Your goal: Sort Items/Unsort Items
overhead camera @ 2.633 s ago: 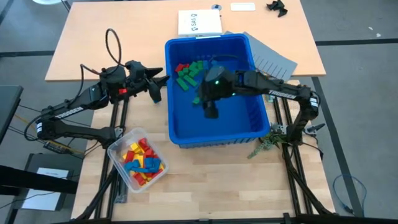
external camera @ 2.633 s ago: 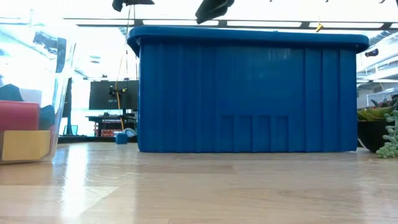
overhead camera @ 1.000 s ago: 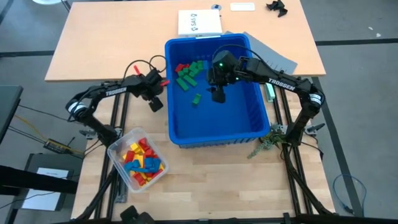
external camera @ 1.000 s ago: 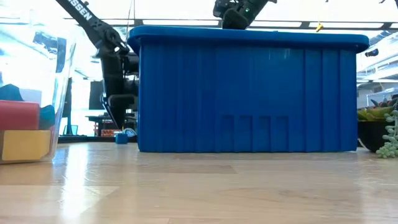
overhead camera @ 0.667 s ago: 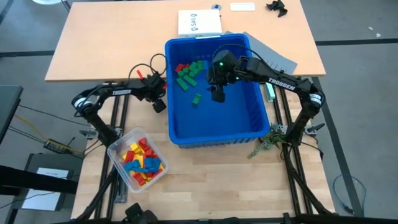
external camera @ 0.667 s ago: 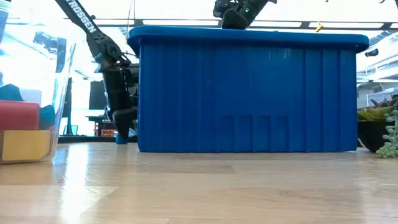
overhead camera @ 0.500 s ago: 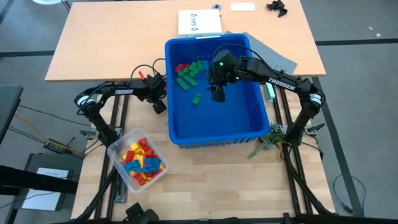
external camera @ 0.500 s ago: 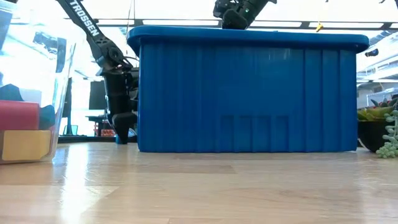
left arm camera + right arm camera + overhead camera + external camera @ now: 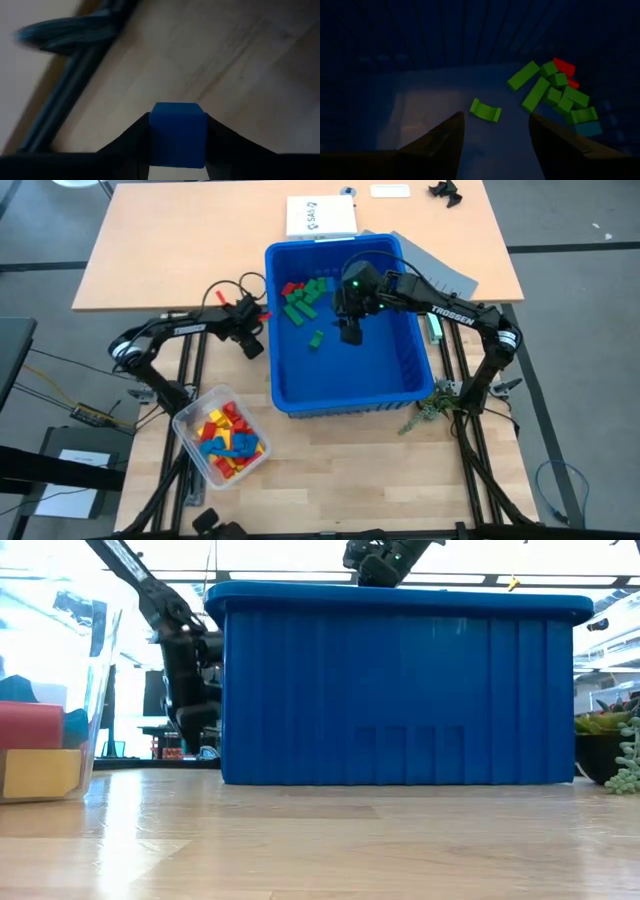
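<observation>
Blue block (image 9: 178, 134) is now clamped between our left gripper's (image 9: 178, 150) fingers, just outside the blue bin's (image 9: 400, 385) left wall, closed from wide a second ago, so sorting moves on, while our right gripper (image 9: 492, 132) hovers open over the green blocks (image 9: 303, 302).

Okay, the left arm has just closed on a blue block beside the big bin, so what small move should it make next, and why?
Probably lift straight up. The left gripper sits low over the table, outside the blue bin's left wall, with its jaws on either side of the blue block. The bin's rim stands well above it, and the block needs height to go into the clear box. The right gripper hangs inside the bin.
</observation>
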Action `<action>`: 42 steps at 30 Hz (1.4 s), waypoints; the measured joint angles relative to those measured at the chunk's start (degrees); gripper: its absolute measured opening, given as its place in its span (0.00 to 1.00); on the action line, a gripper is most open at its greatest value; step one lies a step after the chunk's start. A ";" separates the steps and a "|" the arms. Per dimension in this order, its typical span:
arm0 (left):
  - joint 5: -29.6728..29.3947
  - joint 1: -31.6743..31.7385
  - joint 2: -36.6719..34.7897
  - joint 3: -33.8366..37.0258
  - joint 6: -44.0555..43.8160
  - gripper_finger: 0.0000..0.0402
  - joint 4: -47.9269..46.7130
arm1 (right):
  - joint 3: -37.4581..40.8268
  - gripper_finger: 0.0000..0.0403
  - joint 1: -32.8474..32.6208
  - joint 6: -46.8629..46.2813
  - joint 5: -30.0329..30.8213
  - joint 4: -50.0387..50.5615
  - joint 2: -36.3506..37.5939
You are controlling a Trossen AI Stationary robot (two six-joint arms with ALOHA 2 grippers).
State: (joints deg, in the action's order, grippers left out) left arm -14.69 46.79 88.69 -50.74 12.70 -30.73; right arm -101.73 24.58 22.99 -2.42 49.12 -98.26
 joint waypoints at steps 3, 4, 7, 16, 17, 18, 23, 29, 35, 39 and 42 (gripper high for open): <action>-1.77 -0.04 -4.73 0.00 -1.59 0.35 -2.10 | 0.00 0.54 0.00 -0.25 0.00 0.25 0.00; -2.61 -0.05 -6.45 -0.02 -2.35 0.35 -2.68 | 0.00 0.54 0.00 -0.25 -0.02 0.25 0.00; -4.22 -0.04 -11.74 -0.02 -4.33 0.35 -3.28 | 0.00 0.54 0.00 -0.25 -0.02 0.20 0.00; 4.83 -0.77 -25.57 -0.15 -11.92 0.35 -3.08 | 0.00 0.54 0.00 -0.68 -0.02 0.22 -0.02; 7.13 -0.80 -26.58 -0.15 -13.14 0.35 -3.36 | 0.00 0.54 0.00 -1.14 -0.02 0.22 -0.02; 9.08 -1.10 -27.70 -0.15 -14.02 0.35 -3.63 | 0.00 0.54 0.00 -1.59 -0.02 0.22 -0.02; 17.41 -5.29 -32.88 -0.76 -17.70 0.35 -4.55 | 0.00 0.54 -0.15 -2.02 -0.02 0.25 -0.02; 20.65 -14.92 -37.98 -4.81 -23.83 0.35 -10.57 | 0.00 0.52 -0.15 -2.53 -0.03 0.36 -0.02; 26.51 -25.95 -40.38 -6.80 -34.24 0.35 -14.23 | 0.00 0.52 -0.15 -2.53 -0.04 0.40 -0.02; 29.13 -34.31 -40.47 -6.80 -41.80 0.35 -15.72 | 0.00 0.52 -0.15 -2.53 -0.09 0.52 -0.02; 28.97 -40.68 -40.26 -6.80 -46.43 0.35 -19.21 | 0.00 0.51 -0.15 -2.50 -0.13 0.81 -0.02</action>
State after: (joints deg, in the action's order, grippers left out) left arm 14.28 6.11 48.43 -57.54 -33.73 -49.94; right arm -101.73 24.43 20.49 -2.55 49.93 -98.28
